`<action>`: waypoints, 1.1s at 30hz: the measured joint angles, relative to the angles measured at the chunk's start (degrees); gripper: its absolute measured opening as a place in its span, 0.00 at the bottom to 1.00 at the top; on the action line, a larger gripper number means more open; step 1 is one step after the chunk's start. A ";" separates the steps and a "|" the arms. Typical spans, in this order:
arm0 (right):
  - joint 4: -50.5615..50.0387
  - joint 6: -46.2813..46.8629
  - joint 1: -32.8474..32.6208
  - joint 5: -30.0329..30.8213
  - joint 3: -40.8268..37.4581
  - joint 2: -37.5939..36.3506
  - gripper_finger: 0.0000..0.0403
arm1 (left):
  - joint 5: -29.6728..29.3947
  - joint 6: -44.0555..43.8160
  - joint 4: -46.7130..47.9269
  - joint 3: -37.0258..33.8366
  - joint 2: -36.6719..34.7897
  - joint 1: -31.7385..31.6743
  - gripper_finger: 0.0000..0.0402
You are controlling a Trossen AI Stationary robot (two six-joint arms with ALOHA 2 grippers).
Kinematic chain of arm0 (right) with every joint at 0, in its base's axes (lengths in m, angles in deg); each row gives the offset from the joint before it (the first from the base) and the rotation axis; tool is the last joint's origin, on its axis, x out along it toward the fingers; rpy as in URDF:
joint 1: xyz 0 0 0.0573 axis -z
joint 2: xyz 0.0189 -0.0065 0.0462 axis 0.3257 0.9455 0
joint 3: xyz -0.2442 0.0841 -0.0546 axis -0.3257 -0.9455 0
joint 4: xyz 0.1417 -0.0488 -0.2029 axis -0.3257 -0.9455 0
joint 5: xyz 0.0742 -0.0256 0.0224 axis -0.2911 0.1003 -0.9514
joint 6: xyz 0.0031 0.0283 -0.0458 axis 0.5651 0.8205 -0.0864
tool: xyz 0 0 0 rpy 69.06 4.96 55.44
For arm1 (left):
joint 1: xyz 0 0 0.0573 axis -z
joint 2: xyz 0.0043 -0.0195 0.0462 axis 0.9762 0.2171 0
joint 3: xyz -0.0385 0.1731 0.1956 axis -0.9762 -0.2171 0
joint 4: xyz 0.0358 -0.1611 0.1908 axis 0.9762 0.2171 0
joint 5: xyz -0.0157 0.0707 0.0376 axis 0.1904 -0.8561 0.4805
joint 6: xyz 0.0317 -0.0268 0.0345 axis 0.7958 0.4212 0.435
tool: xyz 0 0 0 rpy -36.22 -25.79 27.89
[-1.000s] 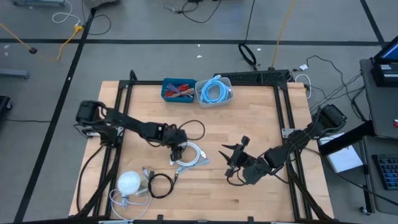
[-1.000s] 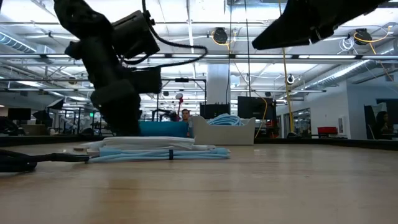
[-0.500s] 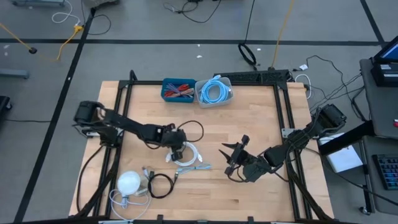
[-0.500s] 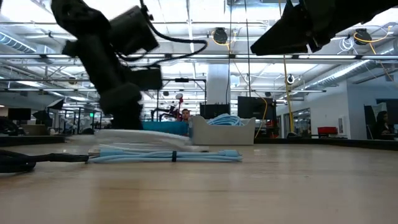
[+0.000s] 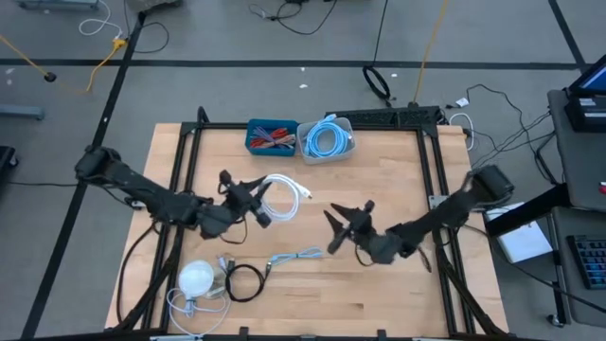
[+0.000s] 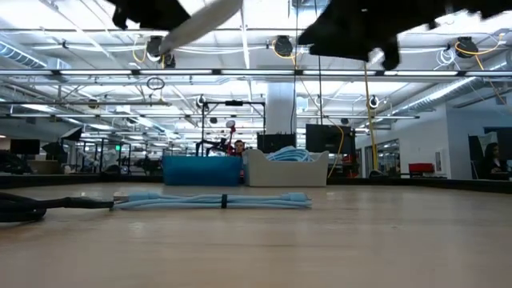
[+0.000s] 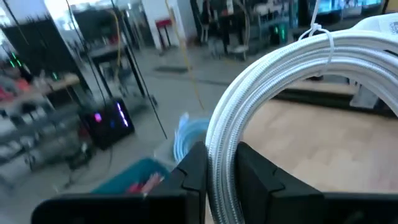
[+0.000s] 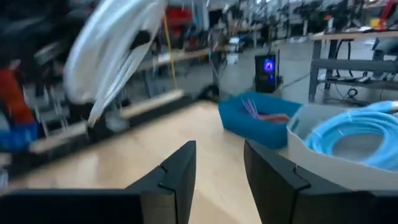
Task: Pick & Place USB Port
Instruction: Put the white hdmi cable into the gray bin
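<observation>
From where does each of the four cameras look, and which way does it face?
High: above, facing down; both arms, left gripper holding white cable.
Low: at table height, facing the room; light blue cable lying.
Left wrist: past its fingers, shut on white cable.
Right wrist: past its open fingers, toward blue bin.
All show the white cable.

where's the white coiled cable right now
In the high view the white coiled cable is held off the table by the left tool, just left of centre, in front of the blue bin.

Left end effector (image 5: 258,201) raised and clamped; right end effector (image 5: 333,224) hovers (fingers parted) mid-table
</observation>
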 joint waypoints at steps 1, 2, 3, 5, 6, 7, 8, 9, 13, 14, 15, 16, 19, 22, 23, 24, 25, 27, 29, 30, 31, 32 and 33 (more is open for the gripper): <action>8.36 -4.00 0.91 -0.33 -0.02 2.08 0.32 | -1.00 2.24 -2.25 -0.07 0.04 0.52 0.13; 17.31 -8.75 1.93 -2.40 -0.02 4.23 0.32 | -2.29 3.40 -4.00 -0.07 0.25 0.69 0.13; 26.74 -13.32 3.12 -6.48 0.12 6.69 0.32 | -3.47 4.15 -5.73 -0.07 0.84 0.46 0.13; 43.39 -21.28 5.31 -19.09 1.19 11.61 0.32 | -5.24 6.15 -7.36 -0.06 2.05 -0.16 0.13; 45.89 -23.33 6.25 -24.39 1.93 13.80 0.32 | -5.91 7.52 -7.65 -0.18 2.39 -0.31 0.13; 44.89 -23.96 7.54 -27.88 4.02 15.32 0.32 | -6.59 8.38 -8.41 -0.20 2.56 -0.51 0.13; 44.33 -23.95 8.52 -30.03 6.28 16.57 0.32 | -6.97 8.99 -9.50 -0.14 2.61 -0.89 0.13; 42.49 -23.47 9.11 -30.35 7.87 17.10 0.32 | -7.04 9.85 -10.08 -0.07 2.60 -1.14 0.13; 36.68 -20.60 11.31 -31.22 15.58 20.52 0.32 | -8.43 11.86 -9.31 -0.10 2.60 -1.95 0.13; 34.43 -20.65 11.31 -31.34 16.78 20.95 0.32 | -8.47 11.96 -8.88 -0.10 2.59 -1.86 0.13; 31.97 -20.68 11.31 -31.60 18.40 21.44 0.32 | -7.55 11.41 -8.40 -0.10 2.60 -1.81 0.13; 30.34 -20.65 11.40 -31.94 19.56 21.89 0.32 | -6.92 11.04 -8.19 -0.10 2.67 -1.71 0.13; 27.88 -21.10 11.44 -31.67 21.25 22.14 0.32 | -7.10 10.32 -7.88 -0.59 2.61 -1.30 0.13; 26.64 -20.83 11.30 -31.37 21.29 22.14 0.32 | -9.94 11.93 -7.98 -1.20 2.46 -0.89 0.13; 26.13 -20.61 11.13 -31.13 21.19 22.14 0.32 | -11.72 13.50 -7.67 -1.31 2.12 -0.50 0.13; 26.08 -20.49 10.97 -30.66 21.08 22.14 0.32 | -13.47 14.99 -7.78 -1.32 1.70 -0.01 0.13; 26.16 -20.46 10.80 -30.20 21.07 22.14 0.32 | -14.69 16.18 -8.00 -1.32 1.11 0.37 0.13; 26.60 -20.51 10.32 -29.75 21.07 22.12 0.32 | -16.34 18.82 -9.13 -1.32 0.08 1.11 0.13; 26.57 -20.36 10.19 -30.18 21.07 22.12 0.32 | -18.83 21.55 -9.40 -1.32 -0.96 1.92 0.13; 26.43 -20.19 10.15 -30.16 21.07 22.12 0.32 | -19.72 22.85 -9.41 -1.32 -1.46 2.26 0.13; 26.43 -20.18 10.19 -30.16 21.07 22.12 0.32 | -20.27 23.82 -9.38 -1.32 -2.11 2.60 0.13; 26.60 -20.18 10.26 -30.05 21.07 22.12 0.32 | -20.63 24.35 -9.31 -1.32 -2.72 2.94 0.13; 26.96 -20.12 10.30 -30.05 21.07 22.12 0.32 | -20.69 24.73 -9.34 -1.32 -3.09 3.33 0.13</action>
